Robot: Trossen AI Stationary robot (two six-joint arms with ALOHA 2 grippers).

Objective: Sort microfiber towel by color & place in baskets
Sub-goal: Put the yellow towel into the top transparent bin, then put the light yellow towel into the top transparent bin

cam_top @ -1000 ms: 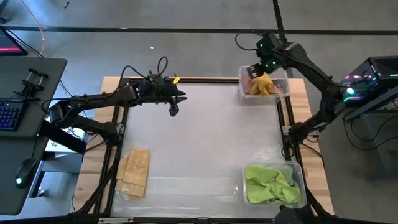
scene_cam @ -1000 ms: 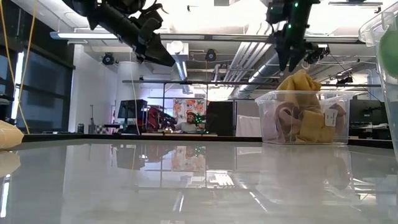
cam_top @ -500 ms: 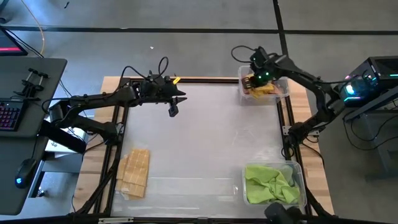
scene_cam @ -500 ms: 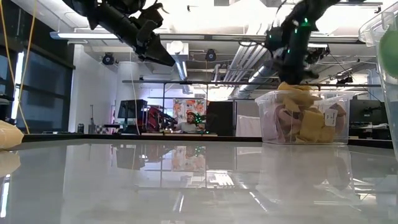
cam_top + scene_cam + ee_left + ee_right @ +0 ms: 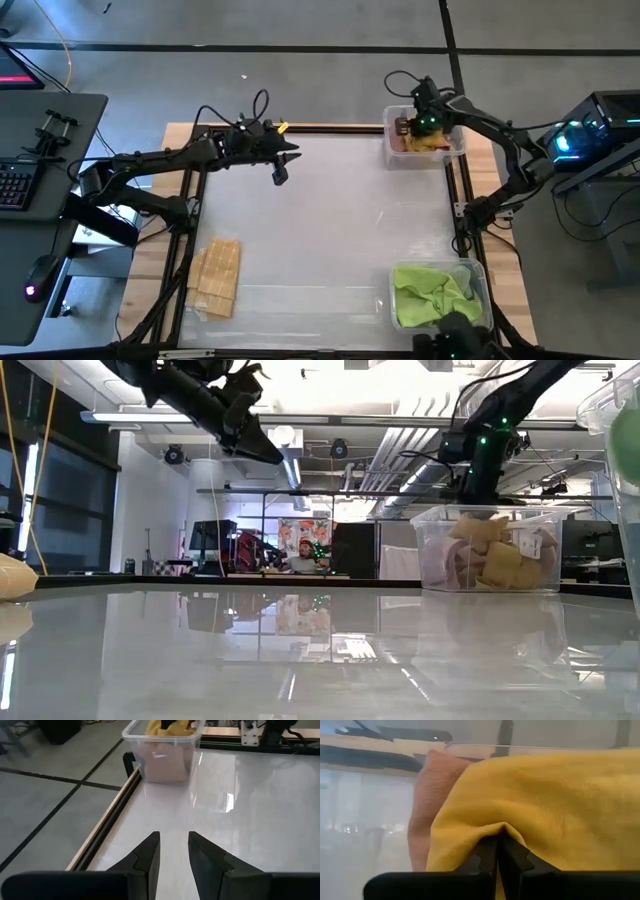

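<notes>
1. Pressing into the far basket [image 5: 424,140] on your right, the right gripper [image 5: 420,127] has its fingers closed tip to tip, the yellow towel [image 5: 545,810] bunched against them. Whether a fold is pinched between them, you cannot tell.
2. Step in hand, as judged: a yellow towel is being picked up out of that tub, from beside the salmon-pink towel [image 5: 432,800]. Next move calls for confirming the cloth is held, then lifting straight up clear of the rim.
3. Left gripper [image 5: 279,176]: hanging above the table's far left area, jaws part open, holding nothing.
4. Remaining stock: a tan towel stack [image 5: 218,276] at the near left edge, folded flat, waffle-textured, overhanging the table [image 5: 320,230].
5. Near basket [image 5: 482,278] on your right: holds a green towel [image 5: 430,295], crumpled loose.
6. Baskets: clear thin plastic, rectangular, rounded corners; likely light enough to shift if a snagged cloth pulls on them.
7. Towels: soft, fine-ribbed microfiber, limp, holding folds.
8. Table surface: glossy white, mirror-like, slick.
</notes>
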